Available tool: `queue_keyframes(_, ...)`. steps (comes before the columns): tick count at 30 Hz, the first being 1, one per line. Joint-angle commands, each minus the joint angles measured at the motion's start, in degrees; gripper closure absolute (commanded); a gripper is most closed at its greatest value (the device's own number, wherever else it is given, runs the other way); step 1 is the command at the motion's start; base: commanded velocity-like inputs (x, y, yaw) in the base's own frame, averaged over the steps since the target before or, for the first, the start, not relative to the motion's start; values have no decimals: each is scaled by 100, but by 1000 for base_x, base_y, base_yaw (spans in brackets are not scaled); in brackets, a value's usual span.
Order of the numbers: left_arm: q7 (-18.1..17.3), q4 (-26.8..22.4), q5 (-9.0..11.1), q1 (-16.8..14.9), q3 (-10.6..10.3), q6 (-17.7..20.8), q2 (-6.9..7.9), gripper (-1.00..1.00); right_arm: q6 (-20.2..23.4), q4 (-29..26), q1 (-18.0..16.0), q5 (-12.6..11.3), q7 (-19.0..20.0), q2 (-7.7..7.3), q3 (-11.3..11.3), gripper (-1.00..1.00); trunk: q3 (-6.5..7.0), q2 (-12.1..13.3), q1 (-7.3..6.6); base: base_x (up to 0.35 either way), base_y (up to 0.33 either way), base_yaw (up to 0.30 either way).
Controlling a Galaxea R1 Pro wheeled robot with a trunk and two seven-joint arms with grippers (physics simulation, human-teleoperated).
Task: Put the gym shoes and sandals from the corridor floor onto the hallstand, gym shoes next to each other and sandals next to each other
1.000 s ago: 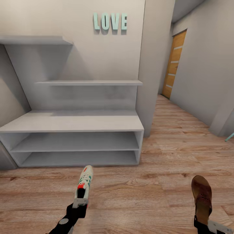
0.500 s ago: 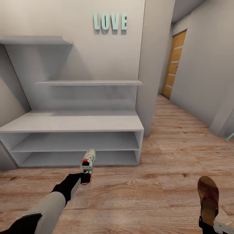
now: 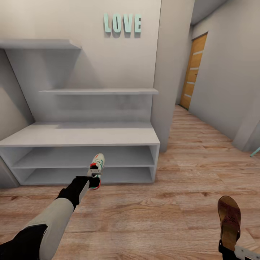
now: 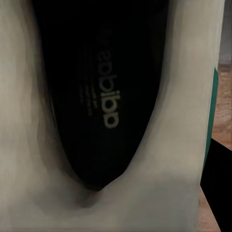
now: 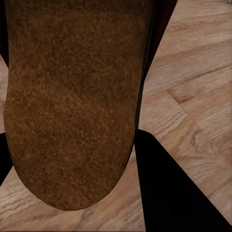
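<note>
A white gym shoe with green stripes and red-orange heel hangs in the air in front of the hallstand's lower shelves, toe toward the rack. My left gripper is shut on its heel. The left wrist view looks into the gym shoe's dark insole. At the lower right, my right gripper is shut on the heel of a brown sandal, held above the corridor floor. The right wrist view has the sandal's brown footbed close up, over the floor's planks.
The hallstand has two open shelf rows, a wide top and two stepped wall shelves under a "LOVE" sign. A wall corner stands right of it. The corridor runs back to a wooden door.
My left arm has reached forward and up, carrying the gym shoe from over the floor to just in front of the rack's lower shelves. The sandal in my right gripper has shifted slightly to the right.
</note>
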Motion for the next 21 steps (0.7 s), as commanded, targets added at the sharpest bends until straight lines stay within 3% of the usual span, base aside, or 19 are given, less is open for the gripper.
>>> queue_keyframes(1,-15,-72,-50,-16,42,40,-16,100,-22,2,-4,-70,18,8,13,100,-29,-44,21,0,0,0)
queue_keyframes(21,6,-78,-63,-53,18,46,-4,100,-22,7,-4,-70,23,12,8,100,-567,-846,461,0,0,0)
